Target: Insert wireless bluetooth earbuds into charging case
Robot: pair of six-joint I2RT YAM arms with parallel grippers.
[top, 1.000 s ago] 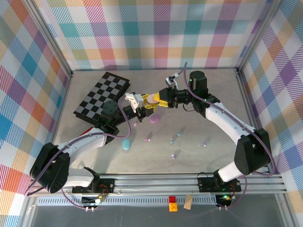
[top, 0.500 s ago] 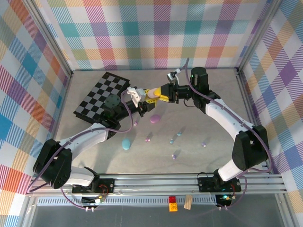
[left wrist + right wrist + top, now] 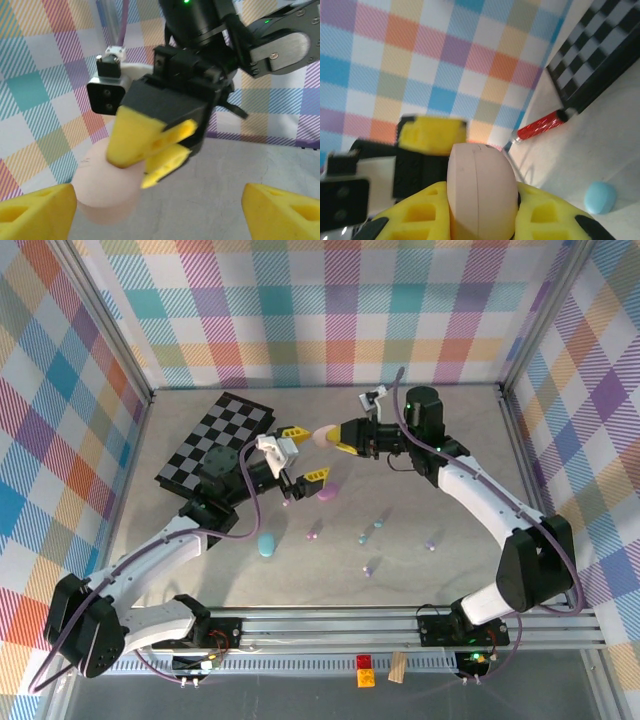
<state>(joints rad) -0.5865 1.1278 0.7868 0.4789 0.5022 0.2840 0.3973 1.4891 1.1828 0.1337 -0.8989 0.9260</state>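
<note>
We note plaid walls (image 3: 330, 310) around a pale grey table (image 3: 460, 440). At centre frame the right tool (image 3: 337, 437) pinches a pink case (image 3: 324, 436). The left tool (image 3: 305, 454) is spread wide just beside it. The earbuds (image 3: 367, 534) lie scattered on the table, lower centre.

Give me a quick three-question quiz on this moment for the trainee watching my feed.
1. True or false: the left hand grips the pink case.
2. The right hand is: A) open, B) shut on the pink case, C) shut on an earbud.
3. Two cases lie on the table. Name their colours.

Key: 1 false, it is open and empty. 2 B. 3 the lavender case and the light blue case.
</note>
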